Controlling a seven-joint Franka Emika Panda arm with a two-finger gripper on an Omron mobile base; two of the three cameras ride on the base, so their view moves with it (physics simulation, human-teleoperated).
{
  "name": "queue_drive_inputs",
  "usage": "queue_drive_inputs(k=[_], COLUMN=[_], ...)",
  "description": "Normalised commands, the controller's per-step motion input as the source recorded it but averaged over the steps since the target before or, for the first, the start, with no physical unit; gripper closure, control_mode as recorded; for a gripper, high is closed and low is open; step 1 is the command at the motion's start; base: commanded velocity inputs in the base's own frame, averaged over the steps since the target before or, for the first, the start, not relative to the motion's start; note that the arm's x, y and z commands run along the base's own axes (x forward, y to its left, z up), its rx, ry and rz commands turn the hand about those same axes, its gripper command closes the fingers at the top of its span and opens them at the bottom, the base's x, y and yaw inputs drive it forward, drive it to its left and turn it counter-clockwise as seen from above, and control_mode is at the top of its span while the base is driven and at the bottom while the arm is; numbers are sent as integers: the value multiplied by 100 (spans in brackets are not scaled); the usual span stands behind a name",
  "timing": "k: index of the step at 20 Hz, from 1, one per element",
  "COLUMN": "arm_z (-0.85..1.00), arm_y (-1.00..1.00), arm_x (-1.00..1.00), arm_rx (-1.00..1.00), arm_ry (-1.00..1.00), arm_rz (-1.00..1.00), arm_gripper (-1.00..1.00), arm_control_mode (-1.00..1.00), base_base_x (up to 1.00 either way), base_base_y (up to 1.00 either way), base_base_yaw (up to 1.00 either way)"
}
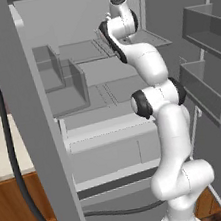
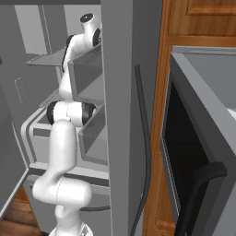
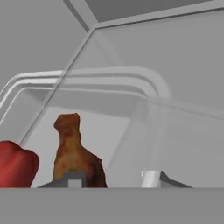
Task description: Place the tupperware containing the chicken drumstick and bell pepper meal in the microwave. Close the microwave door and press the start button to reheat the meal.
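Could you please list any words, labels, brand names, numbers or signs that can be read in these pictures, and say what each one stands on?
There is no readable text in any view.
The fridge shelves and door bins are plain grey.
The microwave door bears no print on its dark window or frame.
The tupperware, chicken drumstick and bell pepper carry no label.
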Motion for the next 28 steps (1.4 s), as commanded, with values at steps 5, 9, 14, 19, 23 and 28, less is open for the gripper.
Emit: queue_drive_inputs(k=[5,9,14,19,23,28], arm_z=[-4,-40,-42,-62,-77,-67], arm_y=[0,0,15,31,8,-2], arm_x=[3,-30,-65,-71,-19,0], arm_rx=[0,-1,-3,-6,-4,-1], arm_ry=[0,0,0,-7,-26,-41], arm_rz=[0,-1,-3,-6,-13,-16], arm_gripper=[100,100,100,100,100,100], arm_control_mode=[-100,-100,-100,-100,-100,-100], base_base_x=[0,0,0,0,0,0], base_base_y=[0,0,0,0,0,0], base_base_yaw=[0,0,0,0,0,0])
